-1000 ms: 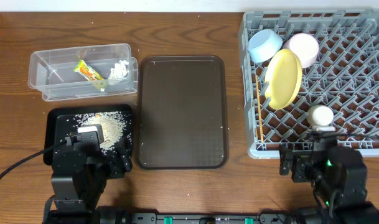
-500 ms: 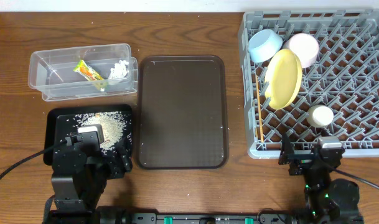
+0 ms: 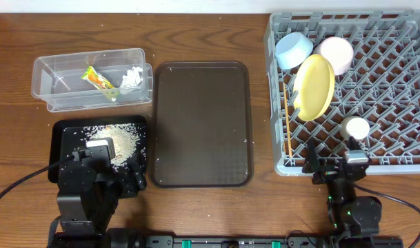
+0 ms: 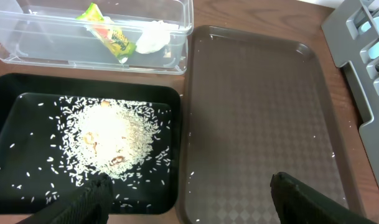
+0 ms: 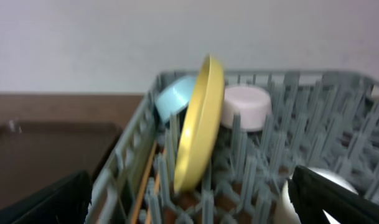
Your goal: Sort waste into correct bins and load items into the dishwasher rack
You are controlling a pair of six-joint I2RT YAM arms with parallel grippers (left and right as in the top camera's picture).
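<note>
The grey dishwasher rack (image 3: 392, 96) at the right holds the yellow plate (image 3: 314, 86) on edge, the light blue bowl (image 3: 293, 49), the white-pink bowl (image 3: 334, 54), the pale cup (image 3: 355, 128) and the chopsticks (image 3: 287, 117). The clear box (image 3: 58, 93) holds the green-and-yellow wrapper (image 3: 99, 81) and white paper bits (image 3: 132, 77). The black tray (image 3: 63, 132) holds rice (image 3: 120, 141). My left gripper (image 4: 189, 199) is open and empty above the black tray's front right corner. My right gripper (image 5: 189, 199) is open and empty at the rack's front edge, facing the plate (image 5: 198, 124).
A large dark brown serving tray (image 3: 201, 124) lies between the bins and the rack, with a few stray rice grains (image 4: 331, 155) on it. The wooden table (image 3: 210, 21) extends behind it. Both arm bases sit at the table's front edge.
My right arm has moved slightly toward the back of the table and its gripper has turned. The cup stays in the rack. The left arm has not moved.
</note>
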